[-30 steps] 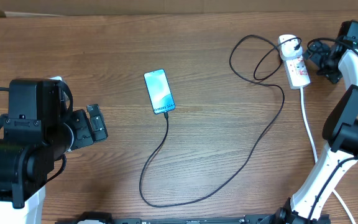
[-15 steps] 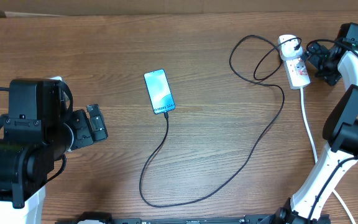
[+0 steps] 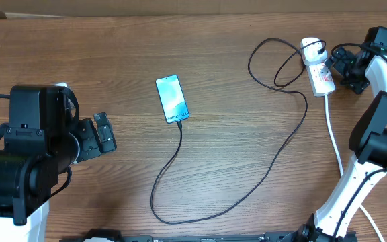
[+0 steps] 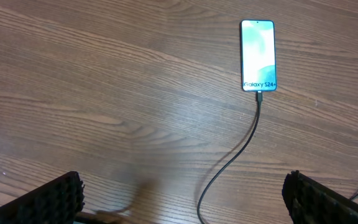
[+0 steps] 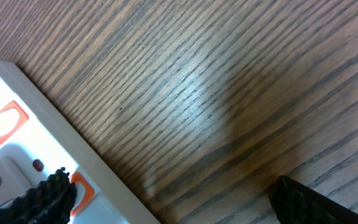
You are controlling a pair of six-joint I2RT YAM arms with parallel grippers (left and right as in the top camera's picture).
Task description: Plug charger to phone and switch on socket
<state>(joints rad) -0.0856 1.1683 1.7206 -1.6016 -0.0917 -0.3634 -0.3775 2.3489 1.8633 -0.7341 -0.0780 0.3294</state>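
Left half of worktop (image 3: 113, 60): bare wood, open passage from the left fingers (image 3: 104, 134) to the phone (image 3: 172, 99).
Centre: the charger (image 3: 180, 138) cable leaves the phone's near end and loops wide toward the front edge; a low obstacle.
Far right: cable coils lie beside the socket (image 3: 318, 66); its white cord (image 3: 333, 134) trails forward.
Right of socket: narrow strip, occupied by the spread right fingers (image 5: 45, 199).

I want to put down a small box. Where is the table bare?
Bare wood lies between the left arm and the phone, and inside the wide curve of the charger cable. Crowded: the far right, around the socket.
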